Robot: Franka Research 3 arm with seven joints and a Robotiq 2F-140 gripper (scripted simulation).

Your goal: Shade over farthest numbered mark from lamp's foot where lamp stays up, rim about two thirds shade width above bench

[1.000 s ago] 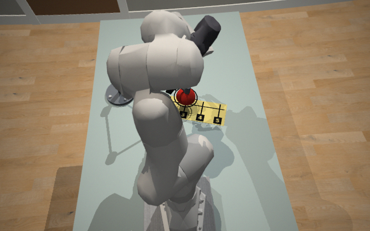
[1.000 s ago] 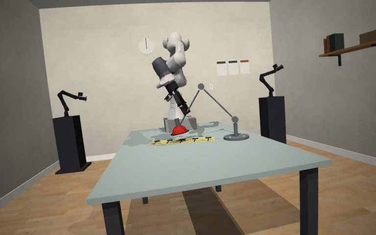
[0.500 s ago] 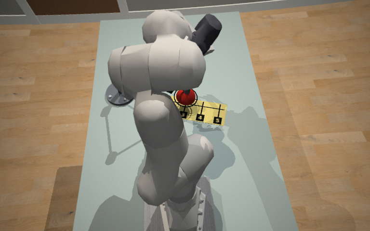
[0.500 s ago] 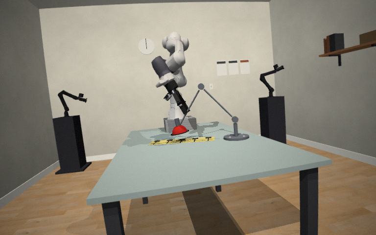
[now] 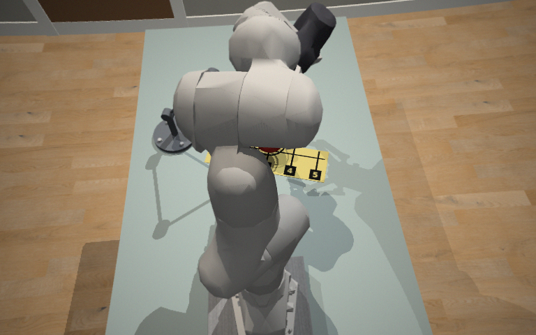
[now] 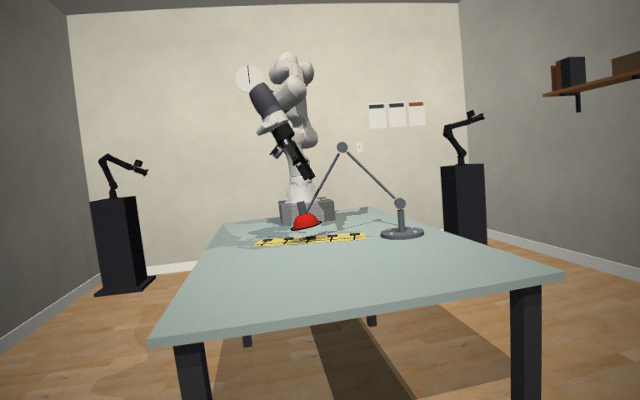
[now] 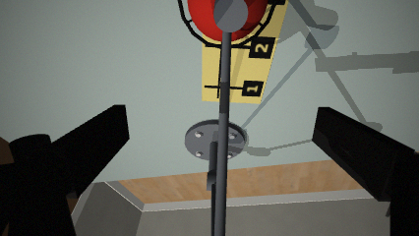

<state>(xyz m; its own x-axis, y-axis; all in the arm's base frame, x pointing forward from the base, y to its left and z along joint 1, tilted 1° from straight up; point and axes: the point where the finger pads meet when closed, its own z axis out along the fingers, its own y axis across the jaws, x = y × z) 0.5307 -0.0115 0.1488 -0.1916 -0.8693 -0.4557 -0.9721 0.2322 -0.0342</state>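
I am viewing a pale green tabletop (image 5: 367, 252) (image 6: 349, 277) (image 7: 98, 74), which is supporting the equipment. The white, jointed robot arm (image 5: 260, 106) (image 6: 294, 94) is reaching over it. The grey metal lamp with two slender rods (image 6: 370, 175) (image 7: 222, 133) is standing on a round, dark grey foot (image 5: 172, 144) (image 6: 402, 233) (image 7: 197, 140), its elbow rising above the shade. The yellow strip with black numbered marks (image 5: 308, 162) (image 6: 308, 239) (image 7: 211, 74) is lying beside the foot. The black two-finger gripper (image 6: 308, 175) (image 7: 221, 123) is standing wide open, holding nothing; in the wrist view, a lamp rod is passing visually between its fingers. The red domed lampshade with a black rim (image 5: 270, 149) (image 6: 306, 221) (image 7: 197, 15) is hanging tilted above the strip, near mark 3.
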